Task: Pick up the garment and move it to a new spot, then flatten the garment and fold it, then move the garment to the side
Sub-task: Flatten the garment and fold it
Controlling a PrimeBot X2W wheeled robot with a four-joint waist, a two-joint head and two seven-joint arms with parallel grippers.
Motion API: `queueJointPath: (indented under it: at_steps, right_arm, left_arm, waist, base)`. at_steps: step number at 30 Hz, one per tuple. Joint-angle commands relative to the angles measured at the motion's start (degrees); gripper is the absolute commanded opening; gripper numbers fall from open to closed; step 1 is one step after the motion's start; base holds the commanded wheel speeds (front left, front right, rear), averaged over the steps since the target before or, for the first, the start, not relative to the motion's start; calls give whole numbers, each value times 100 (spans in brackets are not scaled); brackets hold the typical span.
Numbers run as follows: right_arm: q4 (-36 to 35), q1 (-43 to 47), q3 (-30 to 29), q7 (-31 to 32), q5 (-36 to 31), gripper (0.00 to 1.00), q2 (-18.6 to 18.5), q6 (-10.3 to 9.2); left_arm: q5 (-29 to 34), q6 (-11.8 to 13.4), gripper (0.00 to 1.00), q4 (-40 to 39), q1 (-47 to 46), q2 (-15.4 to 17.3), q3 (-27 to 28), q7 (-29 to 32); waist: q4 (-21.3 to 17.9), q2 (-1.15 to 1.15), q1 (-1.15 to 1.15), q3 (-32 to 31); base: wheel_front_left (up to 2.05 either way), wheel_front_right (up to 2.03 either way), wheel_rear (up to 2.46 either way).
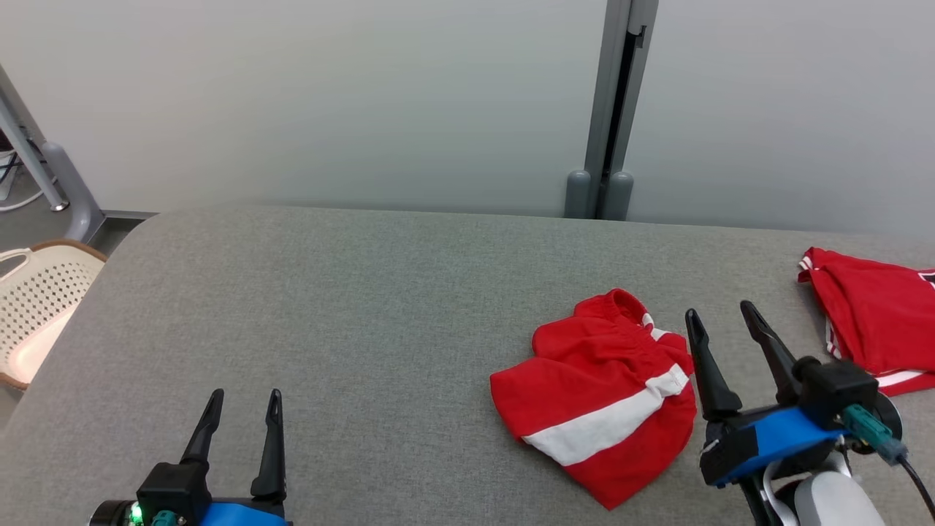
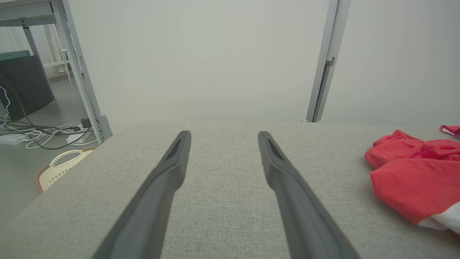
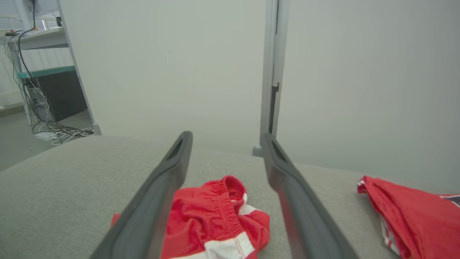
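Observation:
A crumpled red garment (image 1: 599, 394) with a white stripe and an elastic waistband lies on the grey padded table (image 1: 350, 307), right of centre. It shows at the right edge of the left wrist view (image 2: 413, 172) and between the fingers low in the right wrist view (image 3: 219, 223). My right gripper (image 1: 719, 318) hovers open just right of the garment, nothing between its fingers. My left gripper (image 1: 245, 398) stands open near the table's front left, well apart from the garment. Both wrist views show open grippers, the left one (image 2: 222, 135) and the right one (image 3: 226, 136).
A second red garment (image 1: 876, 318) with white trim lies at the table's far right; it also appears in the right wrist view (image 3: 409, 216). A cream perforated basket (image 1: 36, 310) sits on the floor off the left edge. A grey partition post (image 1: 613, 109) stands behind the table.

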Motion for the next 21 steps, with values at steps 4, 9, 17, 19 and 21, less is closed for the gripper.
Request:
queueJointPath:
  at_steps: [4, 9, 17, 19, 21]
  right_arm:
    - [444, -381, 9, 107, -15, 100, -104, 0]
    - [1331, -661, -77, 111, 5, 100, -154, 0]
    - [3000, -953, -280, -142, 4, 100, -179, 0]
    - [3375, -1027, -303, -223, 8, 100, -151, 0]
    - [3692, -1117, -326, -299, 22, 100, -117, 0]
  left_arm:
    - [56, -45, 100, 36, -129, -33, -5, -25]
    - [86, -88, 100, 80, -199, -52, -23, -25]
    - [116, -139, 100, 106, -334, -27, -37, -24]
    - [118, -152, 100, 113, -348, -19, -33, -24]
    - [126, -174, 100, 135, -394, -20, -43, -24]
  waist:
    - [169, 0, 0, 90]
    - [378, 0, 0, 181]
    - [615, 0, 0, 384]
    - [645, 0, 0, 436]
    - [670, 0, 0, 481]
  base:
    - [0, 0, 0]
    - [0, 0, 0]
    - [0, 0, 0]
    - [0, 0, 0]
    - [0, 0, 0]
